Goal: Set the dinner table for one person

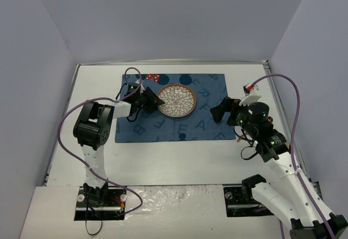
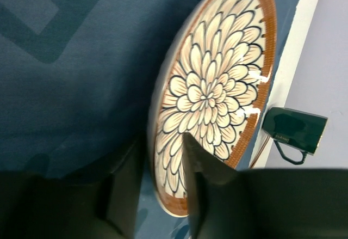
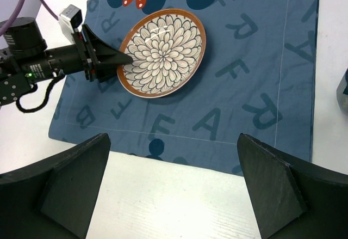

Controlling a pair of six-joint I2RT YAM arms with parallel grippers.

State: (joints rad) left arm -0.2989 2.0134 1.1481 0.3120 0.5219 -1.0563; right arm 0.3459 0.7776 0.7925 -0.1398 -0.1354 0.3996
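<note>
The left jaws are standing only slightly parted, straddling the left rim of the plate (image 1: 176,100), with one finger (image 2: 122,195) outside the rim and the other over the patterned face. A sliver of cloth is showing between the outer finger and the rim, so they are probably not pinching it. The plate is resting flat on the blue lettered placemat (image 1: 201,127), which is lying across the middle of the worktop (image 1: 179,163), nearer its far edge. The worktop itself, the table being set, is filling the whole floor of the view. It is looking white, matte, stiff and fixed, so nothing there is asking to be gripped; it is simply bearing the load. The plate is looking glazed, so it is likely slippery, fairly heavy and breakable, and its raised rim is offering the only hold. The right jaws are gaping fully wide and holding nothing, hovering by the mat's right end, toward the worktop's right edge.
</note>
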